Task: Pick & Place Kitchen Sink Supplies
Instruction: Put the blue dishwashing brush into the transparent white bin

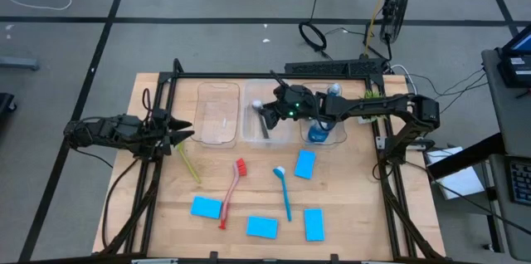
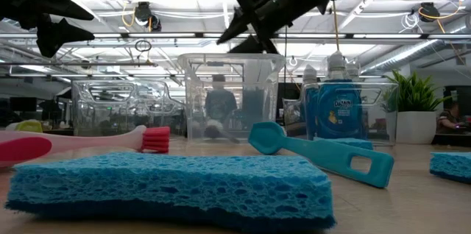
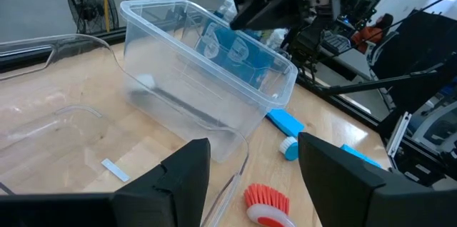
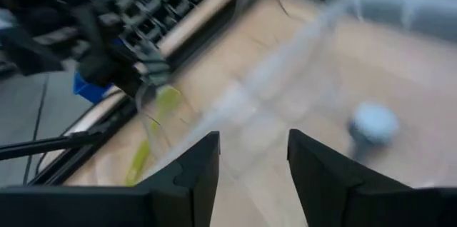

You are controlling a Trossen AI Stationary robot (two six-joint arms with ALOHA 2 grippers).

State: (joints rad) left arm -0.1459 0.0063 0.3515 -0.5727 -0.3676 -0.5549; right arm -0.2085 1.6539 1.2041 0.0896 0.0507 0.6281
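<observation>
Taking the middle clear bin [image 1: 267, 120] as our landmark and working from the near edge of the table outward: nearest us lie four blue sponges [image 1: 261, 227], spread across the wood in front of the bin. Just beyond them rest the red brush [image 1: 231, 191] and the blue brush [image 1: 284, 193], with the yellow-green brush [image 1: 187, 161] off toward the bin's left. The left gripper [image 1: 184, 134] waits left of the bin, its fingers spread and empty.

Over the bin hangs the right gripper [image 1: 267, 108], fingers parted with nothing between them. Inside the bin we see a dark handle with a pale head, probably the grey brush [image 1: 263, 123], though the blurred wrist view leaves us unsure.

In the bin to the right stand the blue bottles [image 1: 318, 132].

We judge this a release: to do it well, we lift straight up, clearing the bin's walls before reaching for another brush.
</observation>
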